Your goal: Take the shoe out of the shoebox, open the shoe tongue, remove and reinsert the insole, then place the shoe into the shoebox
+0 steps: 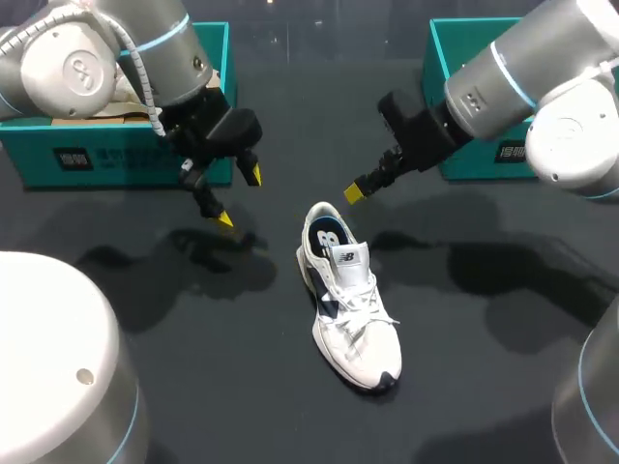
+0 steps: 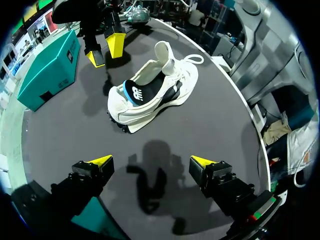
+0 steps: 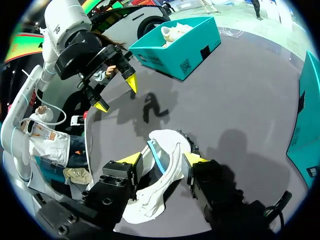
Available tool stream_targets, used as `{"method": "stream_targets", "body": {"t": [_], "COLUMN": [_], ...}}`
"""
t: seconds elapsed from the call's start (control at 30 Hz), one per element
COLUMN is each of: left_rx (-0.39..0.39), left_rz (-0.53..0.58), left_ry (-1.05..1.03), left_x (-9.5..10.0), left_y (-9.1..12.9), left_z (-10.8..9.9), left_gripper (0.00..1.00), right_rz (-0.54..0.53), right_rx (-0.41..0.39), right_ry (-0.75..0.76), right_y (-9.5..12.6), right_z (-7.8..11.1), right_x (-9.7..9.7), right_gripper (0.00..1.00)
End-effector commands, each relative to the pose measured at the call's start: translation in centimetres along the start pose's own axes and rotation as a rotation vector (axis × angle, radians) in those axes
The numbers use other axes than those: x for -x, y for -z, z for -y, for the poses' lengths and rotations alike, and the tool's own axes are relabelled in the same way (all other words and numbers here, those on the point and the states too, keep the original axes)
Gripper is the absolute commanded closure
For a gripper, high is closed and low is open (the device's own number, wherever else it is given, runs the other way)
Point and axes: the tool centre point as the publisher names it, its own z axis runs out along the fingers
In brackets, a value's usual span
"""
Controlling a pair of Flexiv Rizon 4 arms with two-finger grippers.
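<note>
- A teal cardboard shoebox (image 1: 116, 145) sits open at the far left of the dark table (image 1: 242, 387), with a pale shoe showing inside.
- The left arm's end effector (image 1: 239, 196) hangs just right of that shoebox, above the table. Its yellow-tipped fingers are spread wide and hold nothing. From the left wrist view, only bare table and a shadow lie between them.
- A white lace-up trainer with navy side panels (image 1: 350, 300) stands upright on its sole at the middle of the table, outside both boxes. Its heel points far and its toe near. The laces are loose, the tongue stands up, and a dark insole shows in the opening.
- The right arm's end effector (image 3: 162, 160) hovers at the trainer's heel end, coming in from the far right. Its fingers are well apart and grip nothing. From the right wrist view, the heel appears under and between the two yellow tips. Contact cannot be made out.
- A second teal box (image 1: 464, 58) rests at the far right, partly hidden behind the right arm.
</note>
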Motion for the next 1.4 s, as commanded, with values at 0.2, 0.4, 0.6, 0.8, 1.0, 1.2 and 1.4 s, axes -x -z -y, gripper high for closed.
{"method": "stream_targets", "body": {"t": [0.2,0.4,0.6,0.8,1.0,1.2,1.4], "left_rx": [-0.013,-0.025,-0.024,-0.024,-0.024,-0.024,-0.023], "left_rz": [-0.029,-0.048,-0.048,-0.048,-0.048,-0.048,-0.062], "left_ry": [-0.061,-0.125,-0.219,-0.219,-0.219,-0.219,-0.229], "left_x": [0.3,0.3,0.2,0.2,0.2,0.2,0.1], "left_y": [3.7,6.2,9.2,9.2,9.2,9.2,9.4], "left_z": [-2.1,-3.2,-4.9,-4.9,-4.9,-4.9,-5.7], "left_gripper": [0.0,0.0,0.0,0.0,0.0,0.0,0.0], "right_rz": [0.151,0.232,0.317,0.337,0.337,0.38,0.508], "right_rx": [-0.149,-0.147,-0.138,-0.122,-0.122,-0.131,-0.109], "right_ry": [-0.11,-0.181,-0.253,-0.27,-0.27,-0.303,-0.323], "right_y": [1.9,2.3,1.9,1.9,1.9,-0.3,-2.3], "right_z": [-0.4,-0.4,-0.4,-0.3,-0.3,0.1,2.2], "right_x": [-1.3,-2.8,-4.5,-4.6,-4.6,-5.6,-7.2], "right_gripper": [0.8,1.0,1.0,1.0,1.0,1.0,1.0]}}
